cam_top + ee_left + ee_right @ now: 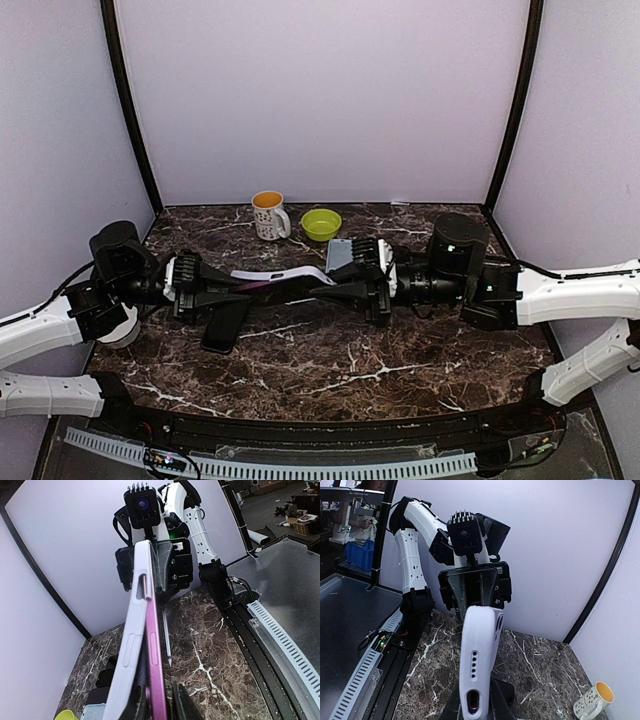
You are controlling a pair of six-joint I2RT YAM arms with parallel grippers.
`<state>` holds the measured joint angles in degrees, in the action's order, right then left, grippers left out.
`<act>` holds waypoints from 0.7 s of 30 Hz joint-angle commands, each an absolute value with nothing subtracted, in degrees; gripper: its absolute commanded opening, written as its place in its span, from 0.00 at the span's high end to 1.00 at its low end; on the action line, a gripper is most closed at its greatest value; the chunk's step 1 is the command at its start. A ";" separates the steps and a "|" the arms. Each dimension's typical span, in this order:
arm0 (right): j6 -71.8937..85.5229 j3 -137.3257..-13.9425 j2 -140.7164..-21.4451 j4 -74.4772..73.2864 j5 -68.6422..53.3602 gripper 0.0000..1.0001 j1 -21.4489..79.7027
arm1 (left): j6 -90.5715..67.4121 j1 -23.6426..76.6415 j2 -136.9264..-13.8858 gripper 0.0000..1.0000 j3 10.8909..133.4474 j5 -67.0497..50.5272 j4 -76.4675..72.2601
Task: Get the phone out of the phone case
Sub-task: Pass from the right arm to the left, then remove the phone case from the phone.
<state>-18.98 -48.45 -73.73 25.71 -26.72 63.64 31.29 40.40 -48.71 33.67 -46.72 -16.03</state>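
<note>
The phone case (131, 640), white and slightly bowed, is held in the air between the two grippers, which face each other tip to tip above the marble table (400, 350). The right gripper (338, 288) is seen with its jaws drawn in tight on one end of the case, a finger (501, 694) on each flat side. The other end is reached by the left gripper (232, 292), whose jaws are set narrow. There the pink phone (156, 670) is seen peeled away from the case. One finger appears to be wedged between case and phone, and the other finger (186, 705) lies against the phone's outer face, so that the phone alone is clamped. Beyond the left jaws, towards the right jaws, the phone is still seated in the case.

A flat black slab (224, 326) lies on the table just below the left jaws. A mug (268, 214) and a green bowl (321, 223) are set well beyond both pairs of jaws, near the back wall.
</note>
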 commanded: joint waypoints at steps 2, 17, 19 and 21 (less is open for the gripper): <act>-15.93 -49.88 -73.41 34.38 -29.48 1.00 65.13 | 31.29 40.50 -49.28 0.86 34.03 -42.73 -18.30; -8.20 -47.86 -67.42 19.49 -16.02 0.01 65.57 | 38.91 40.59 -50.69 1.00 35.56 -37.30 -12.20; -6.81 -49.78 -67.84 14.56 -14.58 0.01 65.61 | 39.13 40.61 -51.24 1.00 35.86 -36.75 -11.42; -5.82 -52.66 -68.95 9.29 -12.73 0.01 65.65 | 40.33 40.90 -51.97 1.00 36.17 -36.36 -10.07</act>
